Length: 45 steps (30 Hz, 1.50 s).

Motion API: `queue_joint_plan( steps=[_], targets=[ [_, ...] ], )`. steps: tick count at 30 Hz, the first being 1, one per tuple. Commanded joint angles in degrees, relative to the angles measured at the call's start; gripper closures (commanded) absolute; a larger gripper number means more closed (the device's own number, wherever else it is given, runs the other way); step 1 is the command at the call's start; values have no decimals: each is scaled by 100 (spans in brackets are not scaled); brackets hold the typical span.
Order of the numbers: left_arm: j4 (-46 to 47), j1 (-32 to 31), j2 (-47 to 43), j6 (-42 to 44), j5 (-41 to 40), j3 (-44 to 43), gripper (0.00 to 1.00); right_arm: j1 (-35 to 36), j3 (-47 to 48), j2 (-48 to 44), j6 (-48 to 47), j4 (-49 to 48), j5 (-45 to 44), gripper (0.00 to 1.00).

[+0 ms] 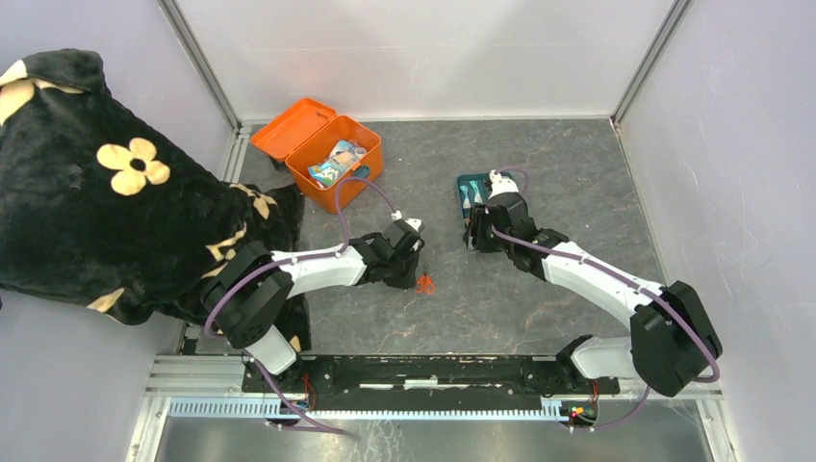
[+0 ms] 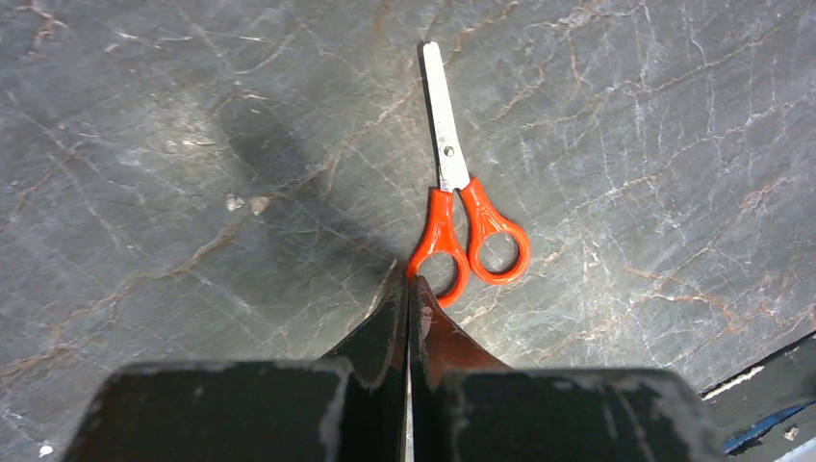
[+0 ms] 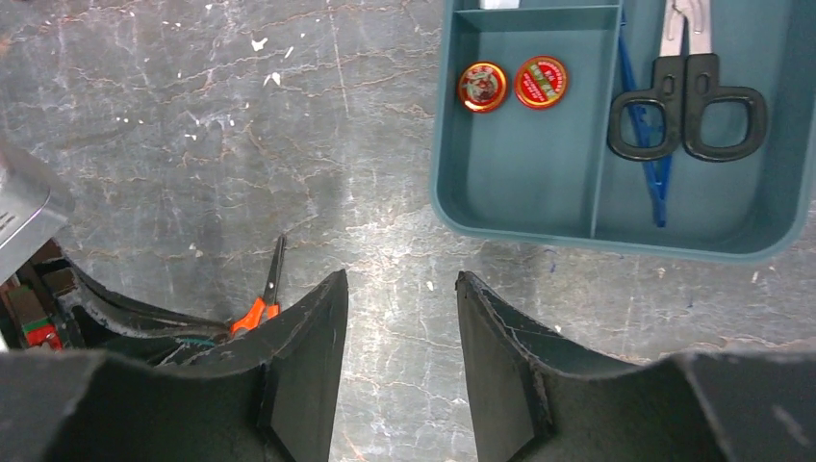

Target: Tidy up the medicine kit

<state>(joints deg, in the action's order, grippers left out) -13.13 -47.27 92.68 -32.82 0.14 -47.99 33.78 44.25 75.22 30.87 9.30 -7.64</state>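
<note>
Here, scissors in the open — left tool beside.

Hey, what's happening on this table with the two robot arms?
Two robot arms are tidying a medicine kit, an orange box standing open at the far left with packets inside. The left gripper, closed and empty, has its tips right by the handles of orange scissors lying on the table. The right gripper hovers open and empty beside a teal tray holding two small round tins and black-handled scissors.
</note>
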Motion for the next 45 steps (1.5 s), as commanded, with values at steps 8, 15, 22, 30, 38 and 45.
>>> queue_joint_plan(
  steps=[8,15,22,30,38,45],
  targets=[
    [-436,-59,-944,-153,-996,-353,98,302,435,224,-177,255,70,46],
    [-1129,365,-2103,80,-2046,-512,98,1116,904,1045,670,493,-642,44],
    [-1276,1190,-3314,357,-2467,-273,98,1883,1654,1962,1343,977,-1416,42],
    [-1281,1237,-3777,417,-2606,-199,98,2173,2478,2960,1244,1736,-1659,45],
    [-1242,1237,-3864,434,-2467,-176,98,2230,2526,3223,1248,1964,-1729,47],
    [-1221,1237,-3842,447,-2410,-176,98,2205,2267,3262,1374,1603,-1329,56]
  ],
)
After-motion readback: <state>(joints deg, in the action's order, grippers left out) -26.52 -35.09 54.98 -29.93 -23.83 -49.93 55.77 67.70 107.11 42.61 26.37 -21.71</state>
